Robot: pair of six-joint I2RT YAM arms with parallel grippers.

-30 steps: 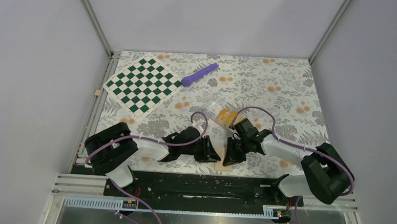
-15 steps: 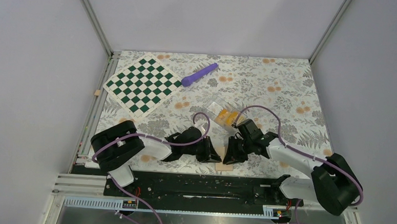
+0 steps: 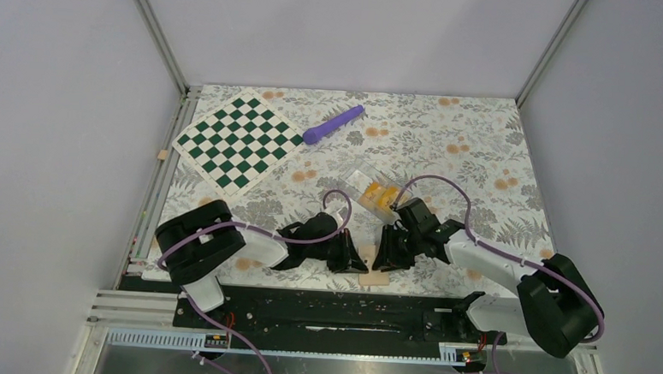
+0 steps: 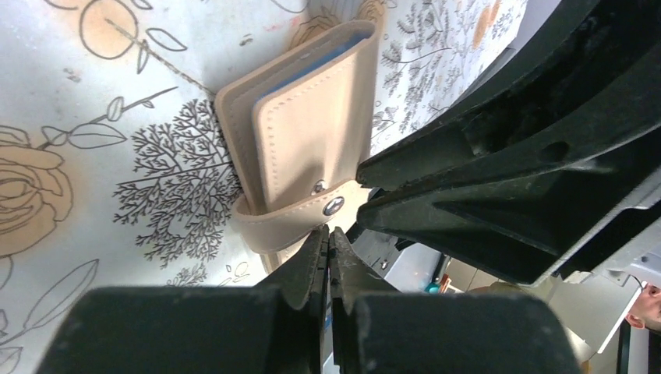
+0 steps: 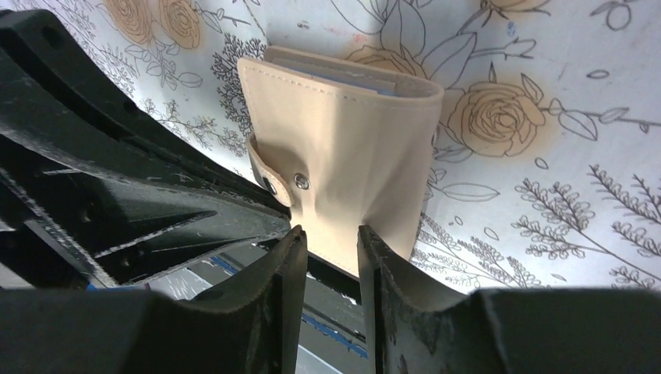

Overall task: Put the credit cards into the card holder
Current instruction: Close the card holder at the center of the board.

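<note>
The tan card holder [image 3: 375,277] lies folded and unsnapped at the table's front edge, between both grippers. In the left wrist view the card holder [image 4: 312,140] shows its blue pocket edge and snap strap. My left gripper [image 4: 327,231] is shut, with its tips just short of the strap; it also shows in the top view [image 3: 356,260]. My right gripper [image 5: 330,232] is open, and its fingers straddle the near edge of the card holder [image 5: 351,140]; it also shows in the top view [image 3: 384,257]. The orange-yellow credit cards [image 3: 381,197] lie in a clear case further back.
The clear plastic case [image 3: 364,183] sits just beyond the right arm. A green-and-white chessboard [image 3: 239,140] lies at the back left and a purple stick [image 3: 332,124] beside it. The black base rail [image 3: 321,311] runs right below the card holder.
My right gripper has drawn slightly away from the front edge and toward the left. My left gripper has shifted a little. The card holder stays in about the same place.
</note>
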